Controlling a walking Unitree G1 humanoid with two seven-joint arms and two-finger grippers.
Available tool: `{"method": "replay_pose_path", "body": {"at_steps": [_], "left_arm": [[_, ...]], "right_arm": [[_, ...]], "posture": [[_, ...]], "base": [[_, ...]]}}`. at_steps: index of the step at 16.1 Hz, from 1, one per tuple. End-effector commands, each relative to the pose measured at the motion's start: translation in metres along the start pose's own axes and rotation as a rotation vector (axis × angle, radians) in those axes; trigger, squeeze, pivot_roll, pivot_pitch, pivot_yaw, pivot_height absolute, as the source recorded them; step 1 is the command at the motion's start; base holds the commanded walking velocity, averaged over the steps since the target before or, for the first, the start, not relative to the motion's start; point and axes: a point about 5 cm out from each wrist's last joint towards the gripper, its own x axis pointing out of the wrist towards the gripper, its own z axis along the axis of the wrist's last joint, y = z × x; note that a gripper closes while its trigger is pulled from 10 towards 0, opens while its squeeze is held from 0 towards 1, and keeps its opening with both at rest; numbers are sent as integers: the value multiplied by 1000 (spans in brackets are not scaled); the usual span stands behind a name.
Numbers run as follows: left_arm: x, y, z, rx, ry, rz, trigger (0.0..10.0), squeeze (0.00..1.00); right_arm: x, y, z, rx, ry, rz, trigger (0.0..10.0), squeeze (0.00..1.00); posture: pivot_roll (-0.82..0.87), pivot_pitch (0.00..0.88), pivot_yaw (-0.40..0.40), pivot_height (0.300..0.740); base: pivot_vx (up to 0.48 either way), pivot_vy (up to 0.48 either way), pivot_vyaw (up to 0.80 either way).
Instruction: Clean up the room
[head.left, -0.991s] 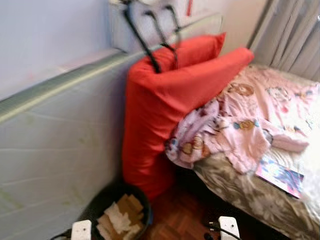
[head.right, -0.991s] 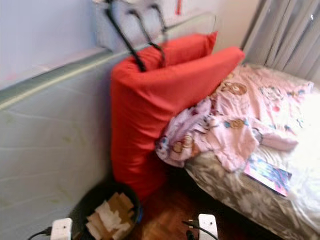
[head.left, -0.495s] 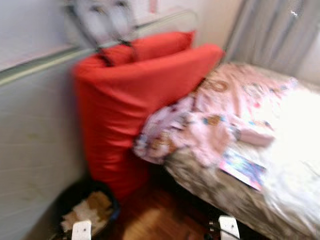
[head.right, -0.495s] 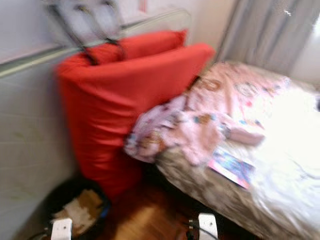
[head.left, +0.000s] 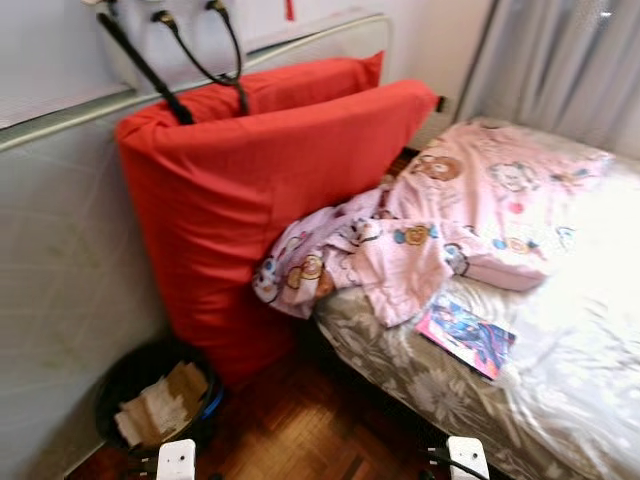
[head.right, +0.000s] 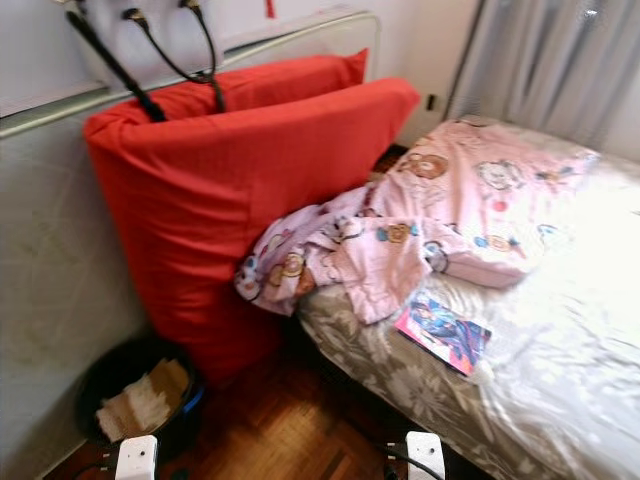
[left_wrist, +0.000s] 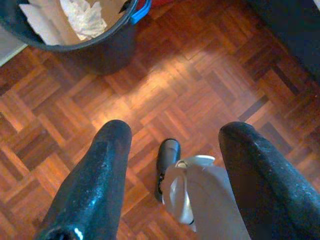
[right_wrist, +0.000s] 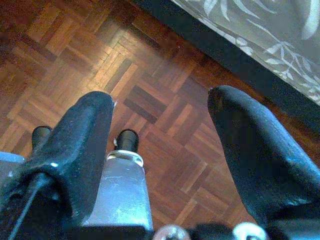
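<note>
A bed (head.left: 560, 400) runs along the right, its near edge covered in a smooth grey sheet printed with pale leaves and flowers. On it lies a rumpled pink blanket (head.left: 470, 210) of soft cloth patterned with cartoon bears; one crumpled corner spills over the left edge of the bed and hangs against a big red cushion (head.left: 260, 190). A flat, glossy comic book (head.left: 466, 335) rests on the sheet just near of the blanket, close to the bed's edge.

The red cushion is a thick slab in plain matte fabric, propped upright and leaning on a pale green upright mattress (head.left: 70, 270) that stands along the left wall. It is folded double (head.left: 300, 82), its other half standing behind. Black straps (head.left: 190, 65) hang down over the cushion's top edge. Grey pleated curtains (head.left: 560, 60) hang at the far right.

On the floor at the near left, at the foot of the cushion, stands a round black waste bin (head.left: 150, 400) with a blue handle, holding crumpled paper and torn cardboard. The parquet floor (left_wrist: 210, 70) is reddish wood in small square blocks, with an open strip between bin and bed.

The left tool (left_wrist: 175, 170) hangs over the parquet near the bin, fingers spread and grasping nothing. The right tool (right_wrist: 160, 130) hangs over the floor beside the bed's dark base, likewise released.
</note>
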Motion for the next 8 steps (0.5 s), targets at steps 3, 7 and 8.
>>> {"method": "replay_pose_path", "body": {"at_steps": [3, 7, 8], "left_arm": [[13, -2, 46, 24, -24, -8, 10000, 0], [13, -2, 46, 24, -24, -8, 10000, 0], [13, -2, 46, 24, -24, -8, 10000, 0]], "right_arm": [[9, -21, 78, 82, -76, 55, 10000, 0], [9, -21, 78, 82, -76, 55, 10000, 0], [9, -21, 78, 82, -76, 55, 10000, 0]], "posture": [[128, 0, -114, 740], [128, 0, -114, 740], [128, 0, -114, 740]], "base": [[0, 0, 0], [0, 0, 0], [0, 0, 0]]}}
